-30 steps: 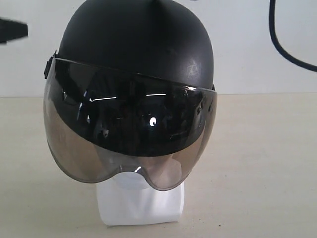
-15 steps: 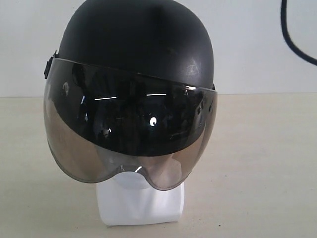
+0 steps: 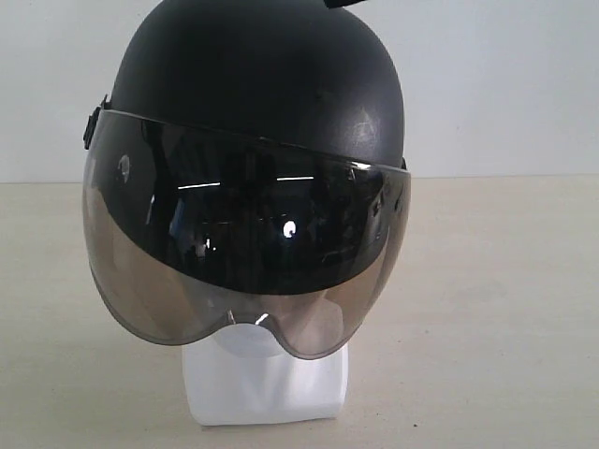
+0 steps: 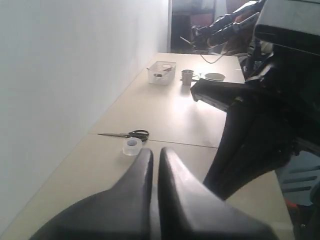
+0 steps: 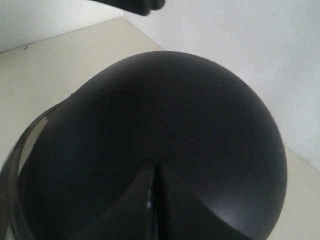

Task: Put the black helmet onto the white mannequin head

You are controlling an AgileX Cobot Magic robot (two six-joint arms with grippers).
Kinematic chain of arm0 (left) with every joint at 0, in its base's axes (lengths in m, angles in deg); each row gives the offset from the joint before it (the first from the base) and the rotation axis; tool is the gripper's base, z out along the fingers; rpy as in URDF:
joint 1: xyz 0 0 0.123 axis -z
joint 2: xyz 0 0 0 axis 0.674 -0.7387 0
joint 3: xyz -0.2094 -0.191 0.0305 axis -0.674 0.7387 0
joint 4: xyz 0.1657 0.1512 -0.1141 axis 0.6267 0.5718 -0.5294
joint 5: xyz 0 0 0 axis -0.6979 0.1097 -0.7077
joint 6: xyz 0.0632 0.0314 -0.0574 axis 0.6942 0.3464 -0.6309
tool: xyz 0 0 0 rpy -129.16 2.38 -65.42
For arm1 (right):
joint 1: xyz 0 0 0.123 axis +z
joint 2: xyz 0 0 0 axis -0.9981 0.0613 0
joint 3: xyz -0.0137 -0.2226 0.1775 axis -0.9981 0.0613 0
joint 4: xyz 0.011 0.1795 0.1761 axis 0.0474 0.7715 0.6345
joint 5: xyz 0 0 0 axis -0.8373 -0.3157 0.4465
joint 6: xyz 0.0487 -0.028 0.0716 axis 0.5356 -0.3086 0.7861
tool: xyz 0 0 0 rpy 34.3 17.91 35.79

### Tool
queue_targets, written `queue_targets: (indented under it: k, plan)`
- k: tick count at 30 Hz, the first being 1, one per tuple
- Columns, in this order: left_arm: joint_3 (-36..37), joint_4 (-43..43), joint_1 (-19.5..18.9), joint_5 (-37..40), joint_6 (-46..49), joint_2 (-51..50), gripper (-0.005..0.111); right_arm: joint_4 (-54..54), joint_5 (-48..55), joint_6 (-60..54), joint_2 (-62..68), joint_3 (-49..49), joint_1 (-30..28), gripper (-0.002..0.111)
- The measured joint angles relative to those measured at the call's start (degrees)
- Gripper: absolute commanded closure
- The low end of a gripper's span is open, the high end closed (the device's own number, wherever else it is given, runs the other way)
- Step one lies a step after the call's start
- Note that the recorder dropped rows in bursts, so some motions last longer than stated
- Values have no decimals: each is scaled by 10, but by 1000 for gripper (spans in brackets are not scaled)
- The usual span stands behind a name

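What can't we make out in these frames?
- Mannequin head: face hidden by the helmet and its tinted visor in the exterior view; only chin and base show.
- Right wrist view: head entirely under the helmet shell.
- Right gripper: contact with helmet unclear.
- Left wrist view: contents of the far basket too small.

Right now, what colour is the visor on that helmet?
The visor is see-through smoky brown, darker toward its top; the exterior view shows it best.

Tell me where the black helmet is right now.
In the exterior view the black helmet sits left of centre on the white mannequin head, whose base stands on the table.
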Motion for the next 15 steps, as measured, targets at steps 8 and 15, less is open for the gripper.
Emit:
queue_targets:
  k: [8, 15]
  plan:
    - [-3, 3, 29, -1, 4, -52, 102, 56, 24, -22, -1, 0, 0, 109]
    - [-3, 3, 58, -1, 23, -77, 102, 91, 49, -34, 9, 0, 0, 109]
